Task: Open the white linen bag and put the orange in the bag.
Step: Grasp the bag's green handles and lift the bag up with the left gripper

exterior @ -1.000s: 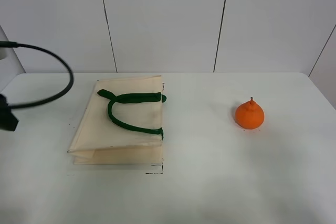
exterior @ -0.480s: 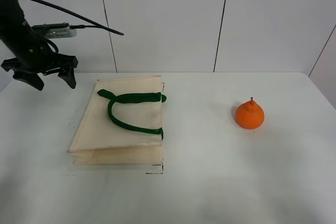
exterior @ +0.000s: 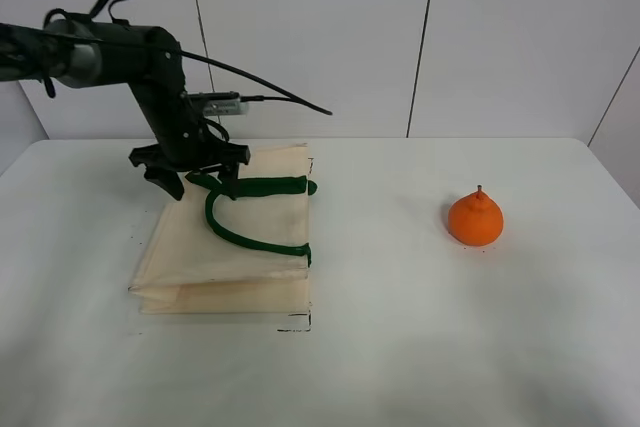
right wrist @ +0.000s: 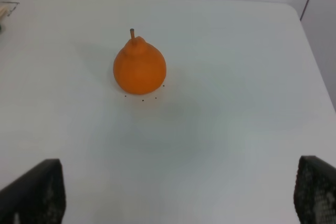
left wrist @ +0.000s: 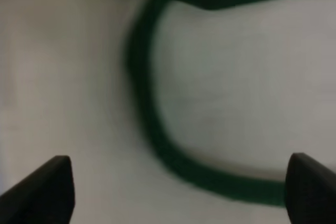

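- white linen bag (exterior: pixel 190 247): lies flat on the left half of the table (exterior: pixel 400 347), green handle (exterior: pixel 262 185) looped on top.
- orange (exterior: pixel 475 219): upright on the table's right half, well apart from the bag.
- left gripper (exterior: pixel 200 183): at the bag's far edge beside the handle, jaws spread wide, gripping nothing; contact with the cloth unclear.
- right gripper (right wrist: pixel 173 195): jaws wide apart, empty, clear of the orange.

Left pincer (exterior: pixel 199 185) over white linen bag (exterior: pixel 255 247)

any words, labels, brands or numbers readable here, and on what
None can be read in any view.
Cream-white cloth tote bag with dark green strap handles: no print shows.
Small bright orange fruit: no sticker shows.
Black marks on the white table by the bag's corner: not letters.
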Robot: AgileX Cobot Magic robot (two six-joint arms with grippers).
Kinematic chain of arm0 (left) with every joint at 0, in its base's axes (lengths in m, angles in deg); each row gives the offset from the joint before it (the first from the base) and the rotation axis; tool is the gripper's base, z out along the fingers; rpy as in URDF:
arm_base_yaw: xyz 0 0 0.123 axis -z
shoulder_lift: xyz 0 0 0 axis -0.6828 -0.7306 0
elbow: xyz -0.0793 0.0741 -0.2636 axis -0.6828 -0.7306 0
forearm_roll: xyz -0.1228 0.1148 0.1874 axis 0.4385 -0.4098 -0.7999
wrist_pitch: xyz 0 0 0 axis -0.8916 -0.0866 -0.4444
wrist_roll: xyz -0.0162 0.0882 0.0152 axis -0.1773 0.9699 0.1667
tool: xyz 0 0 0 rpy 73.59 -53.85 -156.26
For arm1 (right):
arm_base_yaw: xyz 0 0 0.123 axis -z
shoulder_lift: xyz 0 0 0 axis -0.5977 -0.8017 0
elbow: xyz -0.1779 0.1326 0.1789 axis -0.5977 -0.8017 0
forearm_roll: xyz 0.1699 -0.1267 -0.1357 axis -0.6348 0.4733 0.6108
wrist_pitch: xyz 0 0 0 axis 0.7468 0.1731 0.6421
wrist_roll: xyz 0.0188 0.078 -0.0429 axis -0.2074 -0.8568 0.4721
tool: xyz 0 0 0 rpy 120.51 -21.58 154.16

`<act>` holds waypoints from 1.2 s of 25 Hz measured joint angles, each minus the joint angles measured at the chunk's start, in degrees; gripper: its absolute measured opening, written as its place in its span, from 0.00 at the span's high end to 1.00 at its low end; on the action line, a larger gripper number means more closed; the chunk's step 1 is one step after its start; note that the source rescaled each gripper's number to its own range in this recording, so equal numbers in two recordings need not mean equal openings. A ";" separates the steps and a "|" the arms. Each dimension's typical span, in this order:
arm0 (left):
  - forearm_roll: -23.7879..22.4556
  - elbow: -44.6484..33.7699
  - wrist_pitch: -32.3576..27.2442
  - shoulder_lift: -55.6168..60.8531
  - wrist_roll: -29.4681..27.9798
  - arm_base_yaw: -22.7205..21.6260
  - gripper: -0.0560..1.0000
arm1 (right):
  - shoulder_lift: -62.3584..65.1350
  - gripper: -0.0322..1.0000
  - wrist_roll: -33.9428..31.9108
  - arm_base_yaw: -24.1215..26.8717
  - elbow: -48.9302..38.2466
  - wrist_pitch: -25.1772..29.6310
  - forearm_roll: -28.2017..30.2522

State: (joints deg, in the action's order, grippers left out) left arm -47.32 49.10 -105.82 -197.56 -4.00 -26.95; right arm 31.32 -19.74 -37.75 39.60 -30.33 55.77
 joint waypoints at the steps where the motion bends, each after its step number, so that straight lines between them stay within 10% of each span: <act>1: 0.15 0.00 0.84 -0.84 -0.59 0.64 0.00 | 0.00 0.00 0.00 0.00 0.00 0.00 0.00; 17: -1.01 0.18 5.45 -10.27 -4.71 1.16 0.04 | 0.00 0.00 0.00 0.00 0.00 0.00 0.00; 25: -1.37 1.18 3.82 -10.32 -6.01 1.16 0.83 | 0.00 0.00 0.00 0.00 0.00 0.00 0.00; 30: -2.63 9.39 -6.35 -10.49 -6.61 1.16 0.94 | 0.00 0.00 0.00 0.00 0.00 0.00 0.00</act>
State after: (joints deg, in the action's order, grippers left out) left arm -49.94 58.49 -112.17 -208.05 -10.61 -25.79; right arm 31.32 -19.74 -37.75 39.60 -30.33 55.77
